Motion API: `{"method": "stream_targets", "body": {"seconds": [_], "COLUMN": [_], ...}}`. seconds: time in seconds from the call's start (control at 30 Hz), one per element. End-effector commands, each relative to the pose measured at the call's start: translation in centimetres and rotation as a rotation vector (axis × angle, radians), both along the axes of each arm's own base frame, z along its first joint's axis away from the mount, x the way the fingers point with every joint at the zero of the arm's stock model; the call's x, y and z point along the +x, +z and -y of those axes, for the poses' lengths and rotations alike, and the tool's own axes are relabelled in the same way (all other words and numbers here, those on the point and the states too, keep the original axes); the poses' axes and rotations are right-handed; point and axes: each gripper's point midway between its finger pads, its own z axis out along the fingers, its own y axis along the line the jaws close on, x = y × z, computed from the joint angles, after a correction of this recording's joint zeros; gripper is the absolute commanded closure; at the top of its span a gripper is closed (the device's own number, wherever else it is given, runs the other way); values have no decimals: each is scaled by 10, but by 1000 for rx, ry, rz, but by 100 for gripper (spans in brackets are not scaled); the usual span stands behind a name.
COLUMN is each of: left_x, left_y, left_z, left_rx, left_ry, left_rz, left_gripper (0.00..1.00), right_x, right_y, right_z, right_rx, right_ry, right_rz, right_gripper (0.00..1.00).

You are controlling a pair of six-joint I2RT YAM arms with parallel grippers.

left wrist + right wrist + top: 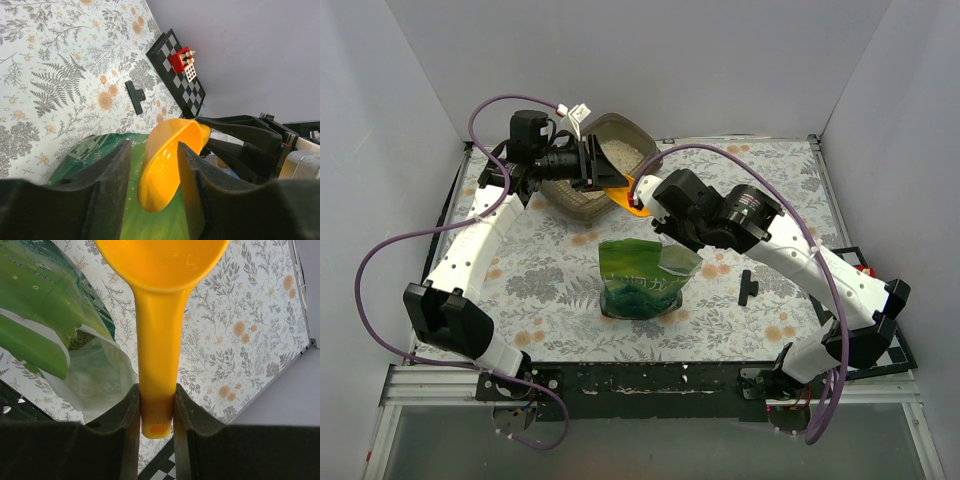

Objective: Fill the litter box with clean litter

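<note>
The left fingers sit at about 11 o'clock on the table, near the 5 o'clock side of the litter box. In the left wrist view they stand apart with a clear gap. Whether they pinch the box's rim cannot be told, since no rim shows plainly between them.

The litter box lies at the far edge, between 11 and 12 o'clock. The clean litter shows as a pale patch inside it, toward its far end.

At the box's 4 o'clock corner is the yellow scoop, its bowl just beside the rim; whether it touches cannot be told. The right fingers pinch the end of the scoop's handle, one on each flat side, with the bowl pointing away from the wrist. In the left wrist view the scoop's bowl appears in the gap between the left fingers, beyond them.

At the table's centre, at 6 o'clock from the box, stands the green bag, its top torn open and gaping. It is well apart from both sets of fingers.

A small black clip lies flat at 3 o'clock from the bag. Farther toward the 3 o'clock edge is a black-and-white checkered board with a red block on it.
</note>
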Motion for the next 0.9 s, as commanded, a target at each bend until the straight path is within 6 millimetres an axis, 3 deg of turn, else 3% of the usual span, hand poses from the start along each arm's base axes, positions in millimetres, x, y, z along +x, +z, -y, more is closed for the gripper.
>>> {"method": "stream_targets", "body": {"seconds": [0.0,0.07,0.3,0.43,0.53,0.63,0.87], "left_x": [-8,-8,-14,-15,-14,-10,11], "left_y": [7,5,1,0,7,26,49], "left_z": [1,1,2,0,-6,-16,-34], "left_rx": [-8,-2,-11,2,25,18,-12], "left_ry": [-46,-52,-88,-75,-16,93,299], "left_rz": [42,42,38,58,129,238,283], "left_gripper": [67,81,100,100,100,100,100], "right_x": [4,6,12,20,20,13,-2], "right_y": [21,20,25,40,61,85,111], "right_z": [-9,-7,0,9,6,-8,-44], "right_rx": [47,37,26,41,139,298,514], "right_ry": [14,2,-38,-115,-136,-96,-12], "right_rz": [49,56,99,164,195,196,97], "right_gripper": [99,99,99,99,63,48,36]}}
